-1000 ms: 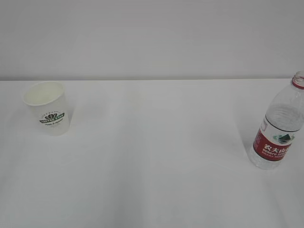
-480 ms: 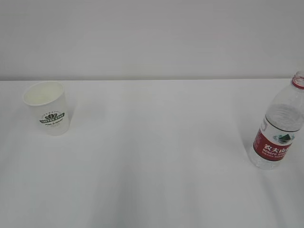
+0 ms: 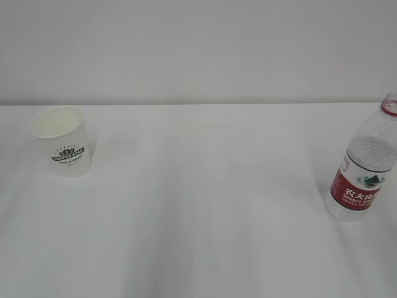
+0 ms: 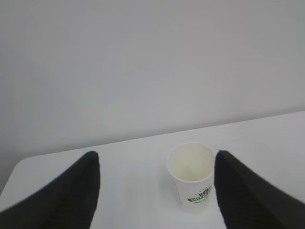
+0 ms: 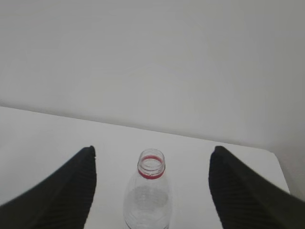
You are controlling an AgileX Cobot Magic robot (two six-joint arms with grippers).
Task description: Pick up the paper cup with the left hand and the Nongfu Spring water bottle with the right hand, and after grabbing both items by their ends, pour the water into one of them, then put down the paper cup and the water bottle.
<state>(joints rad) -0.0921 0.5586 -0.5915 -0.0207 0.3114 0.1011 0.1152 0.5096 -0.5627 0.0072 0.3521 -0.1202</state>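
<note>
Table: a plain white top (image 3: 198, 205) is seen filling the lower part of the exterior view, with faint grey shading spread across it; its back edge is met by the wall in a straight line.
Wall: a bare, pale grey-white wall (image 3: 198, 49) is shown behind the table in all three views.
Table corners: a rounded left corner is seen in the left wrist view and a right corner in the right wrist view.
Cup: the paper cup (image 3: 61, 141) is stood upright on the left side of the table, near the back edge, its dark green logo turned to the camera; in the left wrist view the cup (image 4: 191, 177) is seen with its cream inside open to view.
Bottle: the water bottle (image 3: 366, 162) is stood upright at the far right of the table, well apart from the cup, uncapped, with the red label low on its body.
Water: clear water (image 5: 147, 205) is seen inside the bottle (image 5: 147, 195).
Left hand: the gripper (image 4: 157, 191) is spread wide and nothing is held; the cup is seen ahead, between the fingers and nearer the right one.
Right hand: the gripper (image 5: 152, 188) is spread wide and nothing is held; the bottle is framed between its fingers, untouched.
</note>
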